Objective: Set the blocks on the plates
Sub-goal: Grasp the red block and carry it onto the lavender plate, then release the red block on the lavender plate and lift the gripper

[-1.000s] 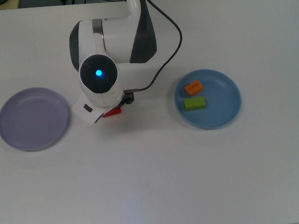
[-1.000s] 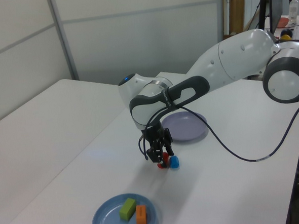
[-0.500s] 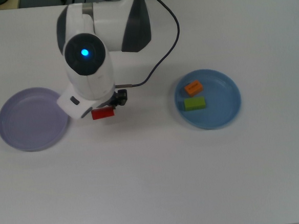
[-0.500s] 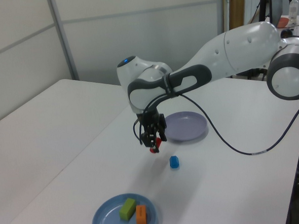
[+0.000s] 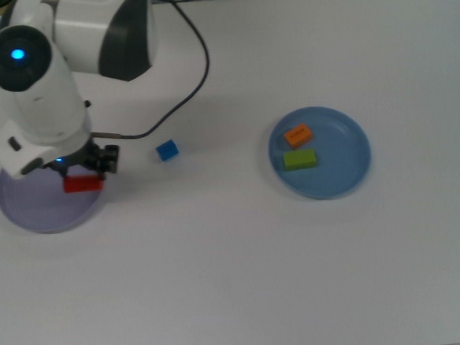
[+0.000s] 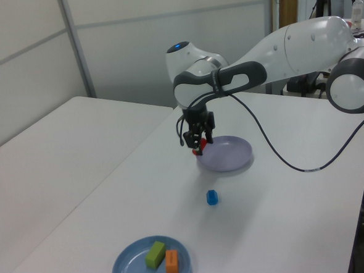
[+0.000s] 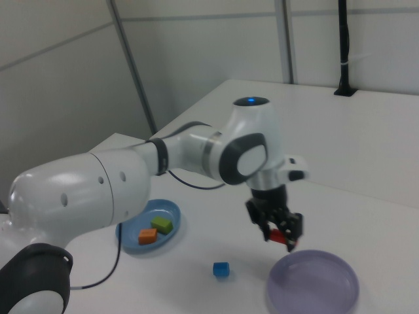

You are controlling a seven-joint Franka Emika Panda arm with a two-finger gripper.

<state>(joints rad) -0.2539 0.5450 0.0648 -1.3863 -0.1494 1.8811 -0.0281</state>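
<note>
Seen from the left view, nearest is the blue plate (image 6: 151,262), round, shallow and smooth, holding two blocks side by side: a green oblong (image 6: 155,254) and an orange oblong (image 6: 172,263). The top view shows them stacked differently, orange (image 5: 298,135) above green (image 5: 299,160), both toward the top view's left half of that plate (image 5: 348,172).

Beyond the blue plate, a small blue cube (image 6: 212,198) sits alone on the bare white desk (image 6: 79,180), between the two plates and nearer the lavender one; it is clear in the top view (image 5: 167,151) and right view (image 7: 221,269) too.

Farther still lies the lavender plate (image 6: 233,161), the same round, shallow shape, with nothing resting in it. The hand (image 6: 197,145) hangs above its rim on the blue-plate side, fingers pinched on a red oblong (image 6: 200,145). In the top view the red block (image 5: 82,183) lies lengthwise over the lavender plate (image 5: 36,218), just inside its edge. Only the right view shows that the block (image 7: 282,238) is held clear above the plate (image 7: 327,294), not touching it.

The glossy white arm (image 6: 288,49), with a black cable, reaches back past the lavender plate.
</note>
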